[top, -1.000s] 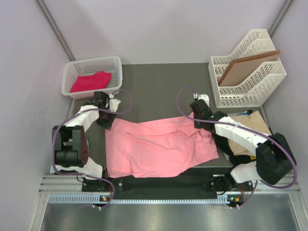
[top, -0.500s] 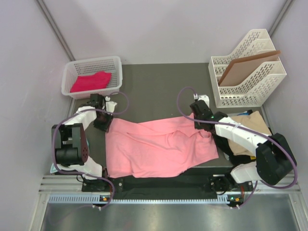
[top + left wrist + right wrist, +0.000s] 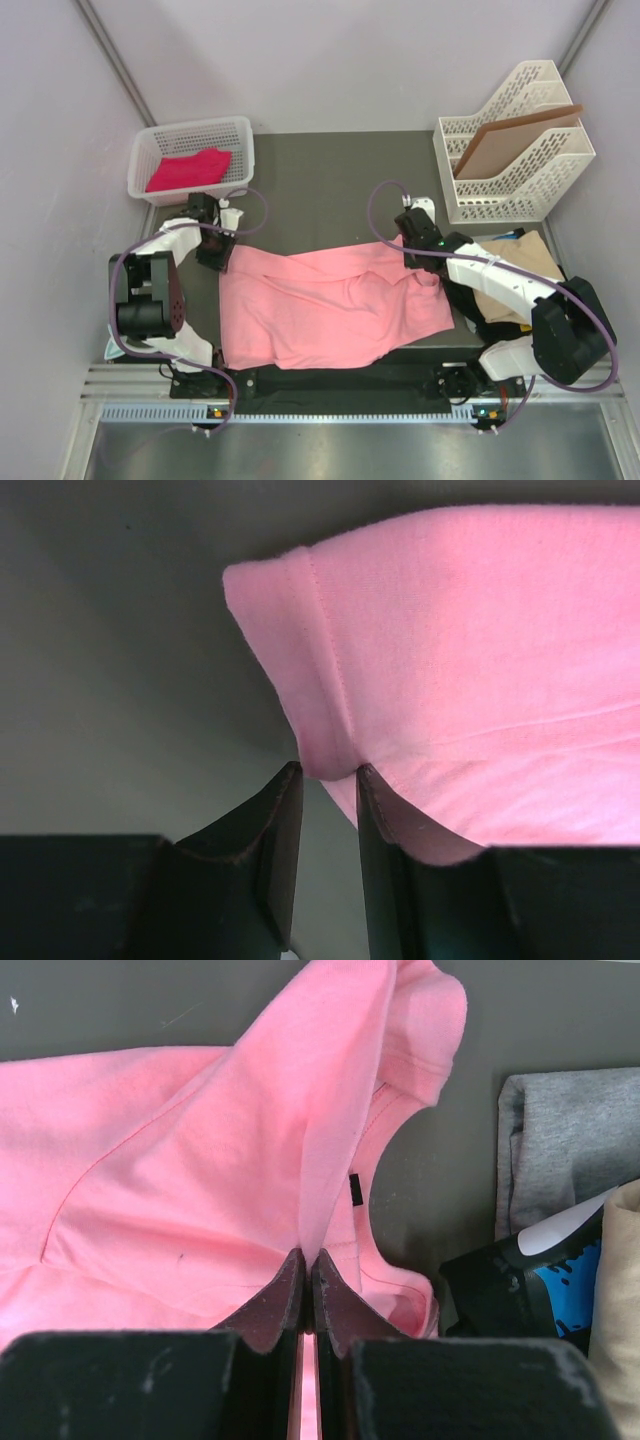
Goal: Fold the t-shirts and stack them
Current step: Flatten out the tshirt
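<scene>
My right end effector is clamped on the pink shirt. The fingers are pressed together on a ridge of cloth near the collar, and the fold rises from the tips toward the far side. A thin strip of pink shows in the slit between them.

My left end effector sits at the shirt's far left corner. Its fingers stand slightly apart with the hemmed corner dipping right at the tips and grey counter showing in the gap below. I cannot tell whether the hem is pinched or only touching.

The pink shirt lies spread and rumpled across the near middle of the counter, between my two arms, its near edge close to the counter's front. The sleeve by my right fingers is folded over, with a small dark tag beside the neckline.

A magenta shirt lies in the white basket at the far left corner. At the far right a white rack holds a brown board. Just right of the pink shirt lies a pile of cloth: grey, blue and tan pieces, partly under my right arm.
</scene>
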